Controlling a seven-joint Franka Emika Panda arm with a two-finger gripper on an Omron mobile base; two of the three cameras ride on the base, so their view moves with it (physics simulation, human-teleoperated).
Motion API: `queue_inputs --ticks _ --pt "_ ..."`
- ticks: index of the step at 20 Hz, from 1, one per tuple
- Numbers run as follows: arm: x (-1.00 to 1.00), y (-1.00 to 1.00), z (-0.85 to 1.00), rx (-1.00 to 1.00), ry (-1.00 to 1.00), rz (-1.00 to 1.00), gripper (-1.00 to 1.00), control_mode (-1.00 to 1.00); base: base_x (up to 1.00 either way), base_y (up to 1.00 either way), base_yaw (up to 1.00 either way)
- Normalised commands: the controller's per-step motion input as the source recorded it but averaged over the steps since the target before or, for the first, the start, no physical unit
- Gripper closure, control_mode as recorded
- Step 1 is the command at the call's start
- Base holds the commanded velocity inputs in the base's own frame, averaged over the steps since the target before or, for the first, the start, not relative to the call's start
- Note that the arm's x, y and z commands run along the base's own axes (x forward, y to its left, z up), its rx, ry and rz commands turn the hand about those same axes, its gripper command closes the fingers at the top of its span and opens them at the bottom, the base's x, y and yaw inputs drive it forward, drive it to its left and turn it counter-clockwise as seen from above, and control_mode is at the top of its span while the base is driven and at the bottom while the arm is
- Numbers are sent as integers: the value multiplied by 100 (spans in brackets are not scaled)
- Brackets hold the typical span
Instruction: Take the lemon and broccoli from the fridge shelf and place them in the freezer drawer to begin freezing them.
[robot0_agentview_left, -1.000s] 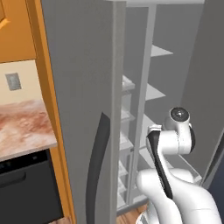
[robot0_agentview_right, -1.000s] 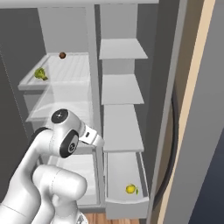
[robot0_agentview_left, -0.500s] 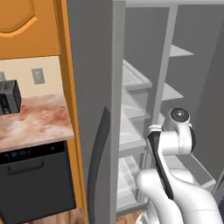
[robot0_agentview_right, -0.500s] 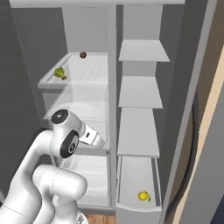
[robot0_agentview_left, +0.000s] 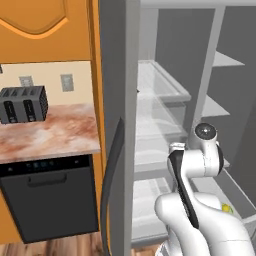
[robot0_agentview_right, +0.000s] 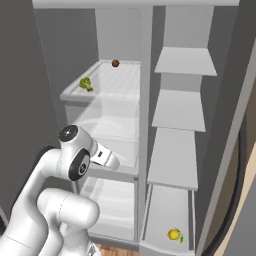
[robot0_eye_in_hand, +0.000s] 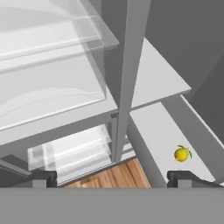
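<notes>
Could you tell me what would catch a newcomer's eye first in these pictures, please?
Probably the lemon, a bright yellow spot lying alone in the open freezer drawer at the fridge's lower right. Next, the broccoli at the left edge of the upper fridge shelf, with a small brown ball behind it. The white arm fills the foreground, its tool open and empty.

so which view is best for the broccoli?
Right base view: the broccoli sits in the open at the left edge of the top fridge shelf, left of the small brown item. In the left base view that shelf is partly hidden behind the fridge door and I can't pick the broccoli out. The hand view looks lower, at the lemon.
</notes>
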Motion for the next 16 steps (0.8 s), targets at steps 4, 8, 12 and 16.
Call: queue_inputs --ticks 4,8,12,16 --pt "0 0 0 0 0 0 -100 100 49 4 17" --pt "0 0 0 0 0 0 -100 100 54 8 9" --pt "28 13 45 0 3 2 -100 -100 14 4 1" --pt "17 19 92 0 0 5 -100 -100 0 0 0"
